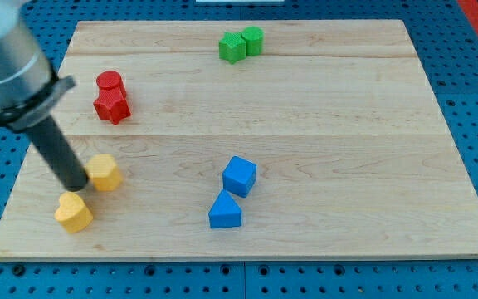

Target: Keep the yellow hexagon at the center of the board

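Observation:
The yellow hexagon (105,172) lies at the board's lower left, far from the centre. My tip (76,184) sits right against its left side, between it and the yellow heart (74,212) below. The dark rod slants up to the view's left, with the grey arm body at the top left corner. The wooden board (305,116) fills most of the view.
A red cylinder (109,82) and red star (112,106) sit at the upper left. A green star (232,47) and green cylinder (253,39) sit at the top middle. A blue cube (239,175) and blue triangle (225,210) lie below the centre.

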`<action>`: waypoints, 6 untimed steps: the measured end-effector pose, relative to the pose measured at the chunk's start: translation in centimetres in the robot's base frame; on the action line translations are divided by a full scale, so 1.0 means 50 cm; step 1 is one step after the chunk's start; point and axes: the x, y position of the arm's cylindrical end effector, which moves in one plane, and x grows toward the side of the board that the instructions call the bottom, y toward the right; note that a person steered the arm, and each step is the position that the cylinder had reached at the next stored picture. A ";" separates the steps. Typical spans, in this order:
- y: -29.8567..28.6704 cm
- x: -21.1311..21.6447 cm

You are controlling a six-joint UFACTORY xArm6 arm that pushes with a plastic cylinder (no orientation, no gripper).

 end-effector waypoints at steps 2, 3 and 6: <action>0.164 -0.023; 0.183 -0.061; 0.345 -0.202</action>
